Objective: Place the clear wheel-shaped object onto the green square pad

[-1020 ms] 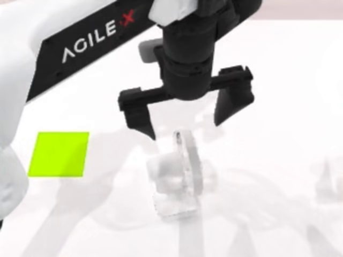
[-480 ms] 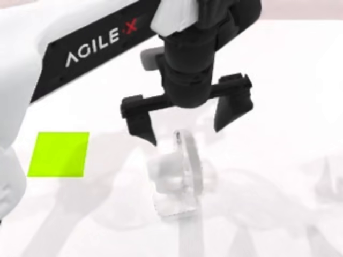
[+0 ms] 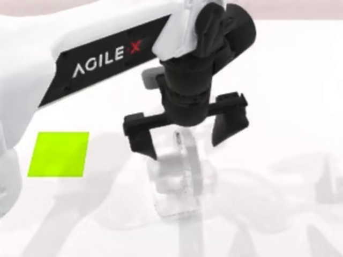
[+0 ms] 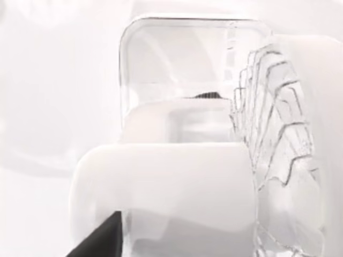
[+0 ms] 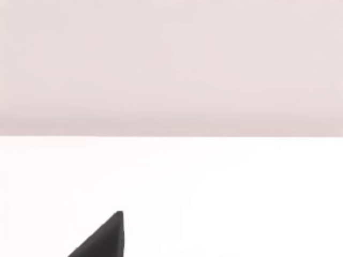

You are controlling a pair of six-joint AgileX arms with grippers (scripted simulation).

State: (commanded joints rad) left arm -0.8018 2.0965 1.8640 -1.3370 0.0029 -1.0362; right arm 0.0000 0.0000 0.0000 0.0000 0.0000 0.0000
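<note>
Left gripper point(image 3: 185, 136) is held above the wheel point(image 3: 179, 176), jaws spread wide, nothing gripped. Wheel is seen mid-worktop, well right of the pad point(image 3: 59, 154). It is judged light, stiff, slick, thin-spoked; the chunky hub is preferred for grasping. Right gripper is parked, its state not discernible.

- White bench point(image 3: 289, 96), with a lime-green pad on its left side, fills the top view.
- Pale pinkish wall point(image 3: 300, 8) runs along its 12 o'clock edge.
</note>
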